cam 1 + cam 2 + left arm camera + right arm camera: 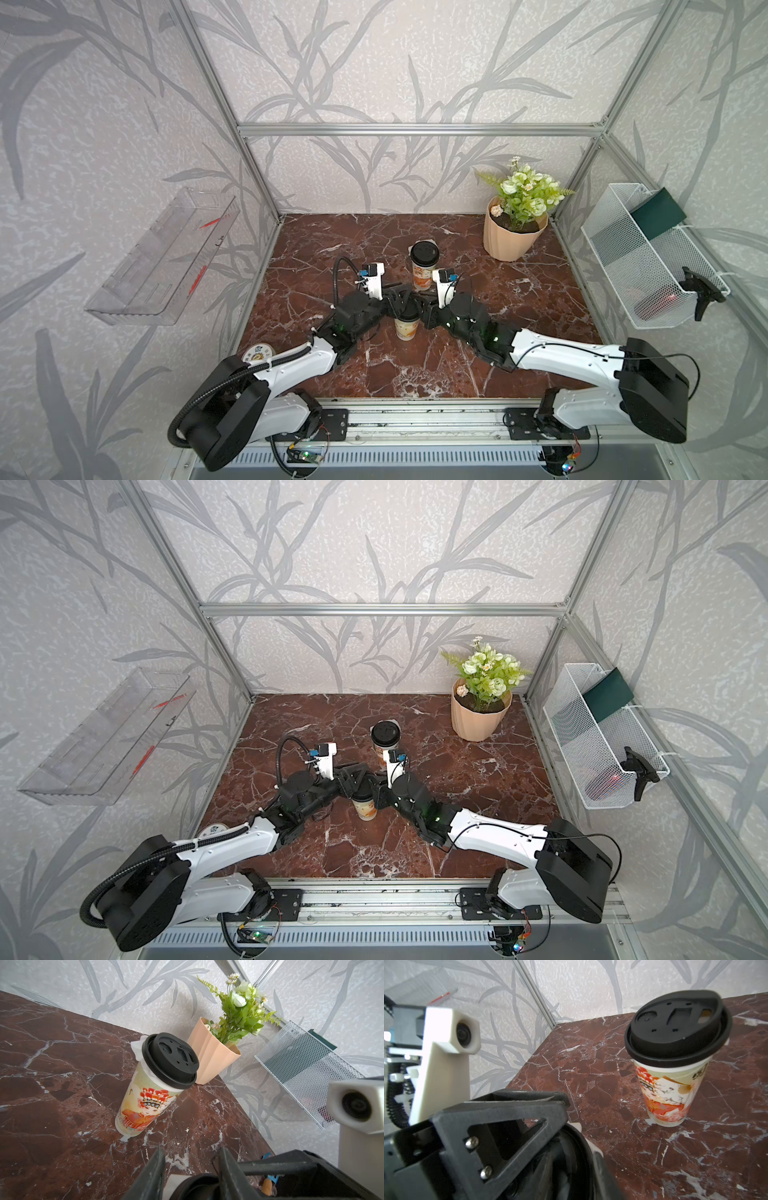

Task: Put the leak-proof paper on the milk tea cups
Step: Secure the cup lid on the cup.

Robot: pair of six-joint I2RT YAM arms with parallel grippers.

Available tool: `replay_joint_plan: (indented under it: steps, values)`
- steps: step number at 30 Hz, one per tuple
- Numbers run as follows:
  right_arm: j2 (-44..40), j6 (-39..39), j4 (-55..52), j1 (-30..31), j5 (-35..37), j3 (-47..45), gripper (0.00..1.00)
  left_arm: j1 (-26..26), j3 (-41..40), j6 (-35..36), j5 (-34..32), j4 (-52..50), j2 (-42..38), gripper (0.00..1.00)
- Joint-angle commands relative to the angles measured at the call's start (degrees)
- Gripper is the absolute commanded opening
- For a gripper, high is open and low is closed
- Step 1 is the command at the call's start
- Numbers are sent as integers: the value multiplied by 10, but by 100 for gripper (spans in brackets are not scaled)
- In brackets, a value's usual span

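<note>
— Fingers (154, 1174), left gripper (191, 1157): condition?
— Black, spread to either side of the near black lid (197, 1185). One finger touches its rim; I cannot tell whether both press it.
— Right gripper (419, 304)?
— It meets the same lid from the opposite side. Its fingers are mostly hidden, so I cannot tell if they are spread or pressed.
— What is under that lid?
— The near milk tea cup (406, 329), upright, with orange print. The near leak-proof paper (171, 1185) shows as a white edge beneath the lid.
— Second set?
— The far milk tea cup (143, 1105) stands upright just beyond the grippers and apart from them, with the far black lid (170, 1059) on it. The far leak-proof paper (137, 1047) sticks out, crumpled, under the rim.
— Labels, writing?
— Far cup: a printed figure in a red-orange costume and red flowered headdress. Dark characters near its rim are too blurred to read.
— Other printed matter?
— A round printed disc (258, 353) at the front left corner of the marble table (332, 249), partly under the left arm. It has a blue-and-yellow emblem, and its lettering is too small to read.
— Surroundings?
— A peach plant pot (513, 237) at the back right. A white wire basket (648, 266) on the right wall holds a dark green card (658, 212). A clear shelf (166, 266) on the left wall has red marks that I cannot read.
</note>
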Motion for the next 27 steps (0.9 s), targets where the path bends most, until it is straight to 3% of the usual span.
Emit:
replay_joint_plan:
  steps: [1,9,17,27]
  values:
    - [54,21,-144,19,-11,-76,31,-28,-92,24,9,-255,90,42]
    - [32,10,-161,43,15,-65,31,-29,-72,32,7,-294,60,43]
    - [3,-56,-227,41,34,30,38,-25,4,60,-59,-447,-56,51]
    - [-4,-87,-278,35,43,95,44,-12,84,97,-88,-524,-147,59]
